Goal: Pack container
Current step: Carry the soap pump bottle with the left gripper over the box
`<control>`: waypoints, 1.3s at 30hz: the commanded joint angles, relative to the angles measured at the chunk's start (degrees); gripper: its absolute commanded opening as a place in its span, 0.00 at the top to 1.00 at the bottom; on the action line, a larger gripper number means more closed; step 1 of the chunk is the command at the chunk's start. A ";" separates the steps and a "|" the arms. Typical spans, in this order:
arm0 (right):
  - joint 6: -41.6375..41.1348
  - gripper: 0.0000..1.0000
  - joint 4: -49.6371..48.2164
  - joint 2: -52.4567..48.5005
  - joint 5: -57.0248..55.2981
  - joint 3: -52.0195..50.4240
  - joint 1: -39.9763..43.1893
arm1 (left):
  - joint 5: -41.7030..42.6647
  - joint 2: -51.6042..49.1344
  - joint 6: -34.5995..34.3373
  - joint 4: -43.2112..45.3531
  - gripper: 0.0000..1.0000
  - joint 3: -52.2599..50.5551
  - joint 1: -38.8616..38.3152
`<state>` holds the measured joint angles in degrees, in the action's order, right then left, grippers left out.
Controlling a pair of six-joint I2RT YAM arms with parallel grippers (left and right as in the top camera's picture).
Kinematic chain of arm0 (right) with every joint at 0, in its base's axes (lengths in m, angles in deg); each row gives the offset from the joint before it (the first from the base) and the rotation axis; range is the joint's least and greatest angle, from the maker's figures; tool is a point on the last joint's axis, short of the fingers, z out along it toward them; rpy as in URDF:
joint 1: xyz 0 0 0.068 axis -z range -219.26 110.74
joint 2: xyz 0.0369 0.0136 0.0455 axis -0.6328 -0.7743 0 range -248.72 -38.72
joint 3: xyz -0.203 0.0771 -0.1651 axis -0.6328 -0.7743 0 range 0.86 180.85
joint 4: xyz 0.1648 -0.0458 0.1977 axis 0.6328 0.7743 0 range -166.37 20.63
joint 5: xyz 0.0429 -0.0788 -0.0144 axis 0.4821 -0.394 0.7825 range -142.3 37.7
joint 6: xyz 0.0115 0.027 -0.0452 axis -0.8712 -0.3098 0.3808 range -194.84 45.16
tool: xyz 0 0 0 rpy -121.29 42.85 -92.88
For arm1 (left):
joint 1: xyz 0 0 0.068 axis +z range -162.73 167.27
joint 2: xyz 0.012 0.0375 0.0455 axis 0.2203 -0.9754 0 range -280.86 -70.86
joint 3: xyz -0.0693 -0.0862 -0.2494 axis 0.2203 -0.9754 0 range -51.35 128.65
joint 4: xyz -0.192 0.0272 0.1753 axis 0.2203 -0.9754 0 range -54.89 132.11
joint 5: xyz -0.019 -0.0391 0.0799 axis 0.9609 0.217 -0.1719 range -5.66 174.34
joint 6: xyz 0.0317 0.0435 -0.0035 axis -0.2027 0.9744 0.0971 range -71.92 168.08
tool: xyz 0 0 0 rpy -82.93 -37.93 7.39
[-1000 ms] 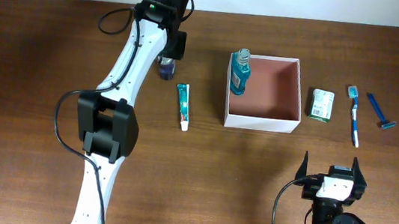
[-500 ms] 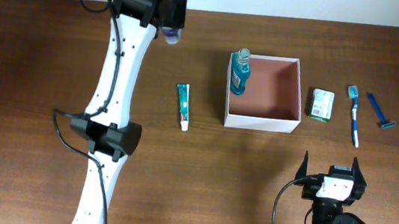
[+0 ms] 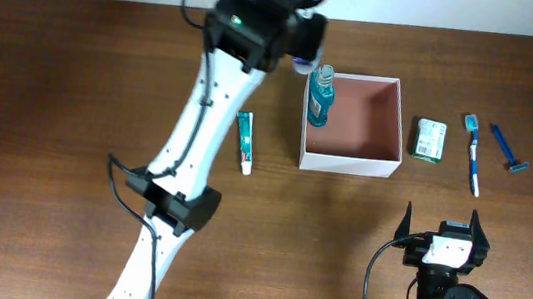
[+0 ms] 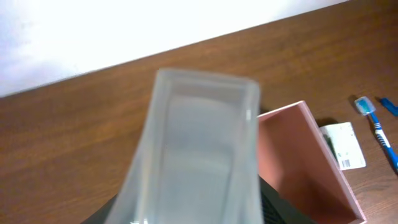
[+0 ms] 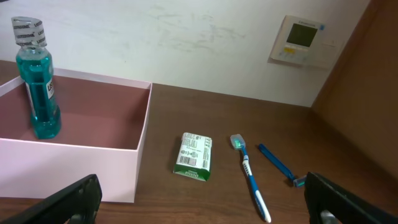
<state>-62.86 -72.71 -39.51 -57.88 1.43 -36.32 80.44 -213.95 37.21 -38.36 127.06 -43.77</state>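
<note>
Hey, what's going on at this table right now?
The left gripper holds a small translucent bottle in the air by the far left corner of the container. A blue mouthwash bottle stands upright inside that corner. A toothpaste tube lies on the table left of the container; a green-and-white carton, toothbrush and razor lie to its right. The right gripper sits open at the near edge, holding nothing.

1. We took this for a robotics lab: a white, cabled robot arm [image 3: 193,131] stood at a brown wooden table [image 3: 41,94].
2. We saw a plain white wall [image 5: 186,37] carrying a small control panel [image 5: 300,38].
</note>
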 commanded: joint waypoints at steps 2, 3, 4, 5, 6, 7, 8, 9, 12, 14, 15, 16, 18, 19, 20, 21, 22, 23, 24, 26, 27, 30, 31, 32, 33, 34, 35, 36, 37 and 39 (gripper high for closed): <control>-0.22 0.01 0.42 0.44 -1.09 -0.26 -0.31 | -7.54 5.49 0.31 2.01 0.64 1.42 -2.08; -0.22 0.01 0.42 0.44 -1.09 -0.26 -0.31 | -7.52 5.49 0.28 2.23 0.65 1.44 -2.29; -0.22 0.01 0.42 0.44 -1.09 -0.26 -0.31 | -7.52 5.49 0.28 2.49 0.64 1.44 -2.49; -0.22 0.01 0.42 0.44 -1.09 -0.26 -0.31 | -7.52 5.49 0.31 2.91 0.65 1.44 -2.60; -0.22 0.01 0.42 0.44 -1.11 -0.26 -0.31 | -7.52 5.51 0.31 3.48 0.65 1.42 -2.78; -0.22 0.01 0.42 0.44 -1.09 -0.26 -0.31 | -7.52 5.55 0.31 4.20 0.65 1.44 -2.99; -0.22 0.01 0.42 0.44 -1.09 -0.26 -0.31 | -7.52 5.55 0.31 4.92 0.64 1.44 -3.26; -0.22 0.01 0.42 0.44 -1.09 -0.26 -0.31 | -7.50 5.66 0.31 5.77 0.65 1.44 -3.63; -0.22 0.01 0.42 0.44 -1.09 -0.26 -0.31 | -7.06 5.66 0.31 7.91 0.65 1.42 -5.09; -0.22 0.01 0.42 0.44 -1.09 -0.26 -0.31 | -6.80 5.64 0.28 8.59 0.65 1.25 -6.10; -0.22 0.01 0.42 0.44 -1.09 -0.26 -0.31 | -6.84 5.62 0.28 8.90 0.65 1.07 -6.64; -0.22 0.01 0.42 0.44 -1.09 -0.26 -0.31 | -6.84 5.62 0.28 9.09 0.64 0.85 -7.10; -0.22 0.01 0.42 0.44 -1.09 -0.26 -0.31 | -6.82 5.55 0.26 9.31 0.64 0.44 -7.96; -0.22 0.01 0.42 0.44 -1.09 -0.26 -0.31 | -6.82 5.38 0.26 9.29 0.64 0.39 -8.44; -0.22 0.01 0.42 0.44 -1.09 -0.26 -0.31 | -6.82 5.18 0.26 9.29 0.64 0.28 -9.01; -0.22 0.01 0.42 0.44 -1.09 -0.26 -0.31 | -6.82 5.01 0.26 9.33 0.64 0.00 -9.55; -0.20 0.01 0.42 0.44 -1.11 -0.26 -0.31 | -6.84 4.85 0.26 9.53 0.64 -0.44 -10.05; -0.22 0.01 0.42 0.44 -1.09 -0.26 -0.31 | -6.84 4.63 0.26 9.73 0.64 -0.83 -10.43; -0.22 0.01 0.42 0.44 -1.09 -0.26 -0.31 | -6.84 4.37 0.26 10.03 0.64 -1.33 -10.75; -0.22 0.01 0.42 0.44 -1.09 -0.26 -0.31 | -6.84 3.80 0.26 10.60 0.64 -2.38 -11.21; -0.22 0.01 0.42 0.44 -1.09 -0.26 -0.31 | -6.84 3.54 0.24 10.86 0.64 -3.04 -11.23; -0.22 0.01 0.42 0.44 -1.09 -0.26 -0.31 | -6.86 2.99 0.26 11.78 0.64 -5.44 -11.23; -0.22 0.01 0.42 0.44 -1.09 -0.26 -0.31 | -6.86 2.73 0.26 12.35 0.64 -6.43 -11.23; -0.22 0.01 0.42 0.44 -1.09 -0.26 -0.31 | -6.86 2.43 0.26 13.05 0.64 -7.37 -11.21; -0.22 0.01 0.42 0.44 -1.09 -0.26 -0.31 | -6.86 2.10 0.26 14.03 0.64 -8.46 -11.19; -0.22 0.01 0.42 0.44 -1.09 -0.26 -0.31 | -6.86 1.66 0.26 15.13 0.64 -9.42 -11.19; -0.22 0.01 0.42 0.44 -1.09 -0.26 -0.31 | -6.86 1.27 0.26 15.96 0.64 -10.01 -11.19; -0.22 0.01 0.42 0.44 -1.09 -0.26 -0.31 | -6.86 0.70 0.28 16.81 0.64 -10.51 -11.19; -0.22 0.01 0.42 0.44 -1.09 -0.26 -0.31 | -6.84 -0.11 0.28 17.84 0.63 -11.06 -11.19; -0.22 0.01 0.42 0.44 -1.09 -0.26 -0.31 | -6.86 -0.57 0.28 18.40 0.64 -11.65 -11.19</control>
<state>-62.86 -72.71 -39.51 -57.88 1.43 -36.32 74.23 -213.53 37.19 -21.55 116.17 -55.25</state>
